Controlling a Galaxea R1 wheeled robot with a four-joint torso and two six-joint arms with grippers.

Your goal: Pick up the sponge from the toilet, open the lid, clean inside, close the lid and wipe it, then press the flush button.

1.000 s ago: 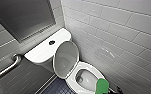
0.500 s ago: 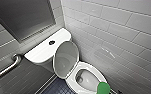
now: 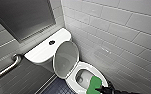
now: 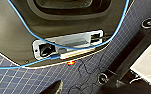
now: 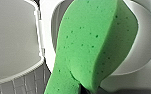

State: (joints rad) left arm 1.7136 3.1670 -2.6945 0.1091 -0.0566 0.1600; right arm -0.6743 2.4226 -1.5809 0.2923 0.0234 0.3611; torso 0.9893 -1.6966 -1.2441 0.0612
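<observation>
A: Head view, entry: the toilet (image 3: 97, 69) has its lid (image 3: 66, 58) raised and leaning back toward the tank (image 3: 39, 52). The flush button (image 3: 51, 42) sits dark in the middle of the tank top.

B: Sponge position?

A: The sponge (image 3: 94, 84) is at the bowl's near rim, its upper end over the opening. The right gripper (image 3: 103, 88) is clamped on its middle, from the side. In the right wrist view the green pad (image 5: 91, 45) stands on end and is slightly bowed, with the white seat behind it.

B: Left side?

A: The left gripper (image 4: 52, 88) is a dark shape above the navy floor tiles (image 4: 21, 80). It is open. A blue cable (image 4: 23, 25) loops across the robot's base.

B: Surroundings?

A: A metal grab bar (image 3: 6, 68) is on the grey tiled wall beside the tank.
</observation>
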